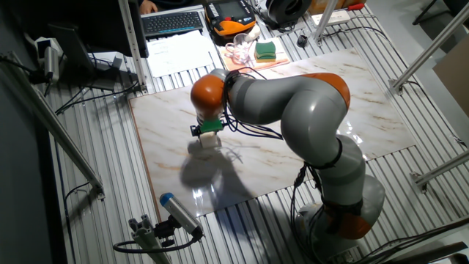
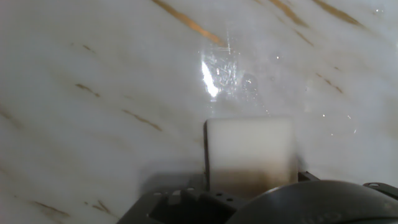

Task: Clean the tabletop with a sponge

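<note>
No legible text — papers, devices too blurred.

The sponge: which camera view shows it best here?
The hand view: the sponge fills the centre as a plain cream-white block against the marble tabletop. In the fixed view it is only a small pale patch under the gripper, partly hidden.
</note>
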`<state>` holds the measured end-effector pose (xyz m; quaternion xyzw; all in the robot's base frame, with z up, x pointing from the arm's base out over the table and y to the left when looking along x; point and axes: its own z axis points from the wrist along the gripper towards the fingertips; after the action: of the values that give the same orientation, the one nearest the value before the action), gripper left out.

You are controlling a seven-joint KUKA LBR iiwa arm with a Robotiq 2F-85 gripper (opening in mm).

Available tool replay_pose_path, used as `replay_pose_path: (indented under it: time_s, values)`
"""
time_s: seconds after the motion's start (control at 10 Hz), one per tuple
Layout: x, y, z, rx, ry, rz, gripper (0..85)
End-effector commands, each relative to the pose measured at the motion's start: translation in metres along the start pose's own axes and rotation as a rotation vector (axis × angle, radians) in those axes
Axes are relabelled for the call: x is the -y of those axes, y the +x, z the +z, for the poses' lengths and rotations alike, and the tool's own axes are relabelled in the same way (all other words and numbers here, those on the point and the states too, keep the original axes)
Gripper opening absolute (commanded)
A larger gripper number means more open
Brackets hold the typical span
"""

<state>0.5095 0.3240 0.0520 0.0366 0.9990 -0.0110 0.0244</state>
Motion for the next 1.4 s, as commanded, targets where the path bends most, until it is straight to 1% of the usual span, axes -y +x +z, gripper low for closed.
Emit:
replay_pose_path:
  time_s: [0.0, 0.3, 0.7, 1.3]
  values:
    - [0.0015, -0.0003, 0.0002, -0.008, -0.001, -0.006, 68.0]
    - [0.0061, 0.0001, 0.0023, -0.005, -0.006, -0.017, 68.0]
    - [0.005, 0.0015, 0.003, -0.001, -0.005, -0.01, 68.0]
    - [0.0021, 0.0035, 0.0082, 0.005, -0.01, -0.003, 68.0]
